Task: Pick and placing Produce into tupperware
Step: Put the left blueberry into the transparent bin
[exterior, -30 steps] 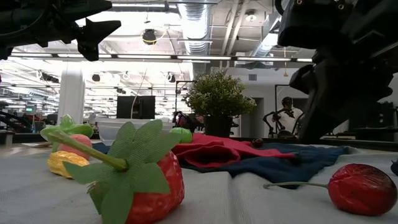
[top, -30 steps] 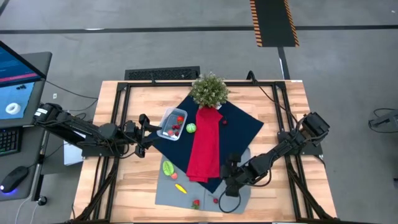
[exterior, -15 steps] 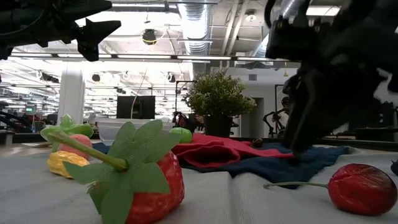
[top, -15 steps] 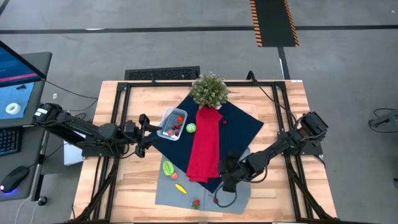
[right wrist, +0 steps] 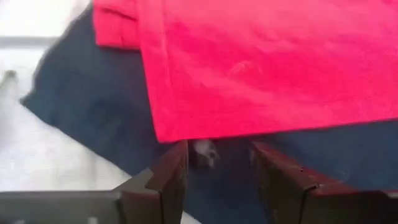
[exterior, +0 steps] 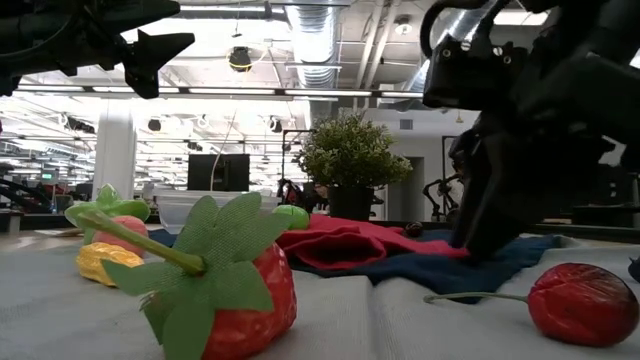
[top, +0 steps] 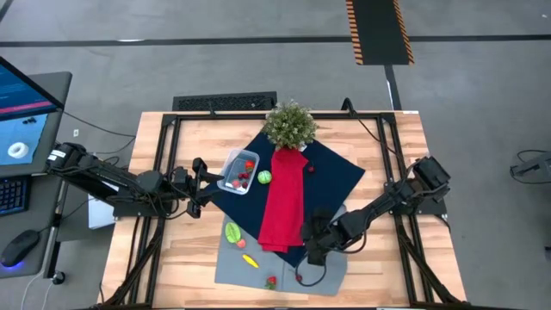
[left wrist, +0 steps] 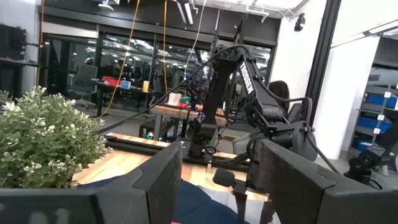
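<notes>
Two cloths (right wrist: 261,62), red over navy, fill the space ahead of my right pincer (right wrist: 214,171). Its fingers stand apart and empty, with perhaps one small pale thing (right wrist: 202,149) between them. Grey mat (top: 232,263) covers part of the wooden table (top: 392,151).

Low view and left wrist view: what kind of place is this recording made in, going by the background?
Most likely an open robotics lab or workshop. Exposed ceiling ducts run overhead, another robot arm on a bench stands behind the table, and a computer monitor sits beside the wooden table on a bare concrete floor.
</notes>
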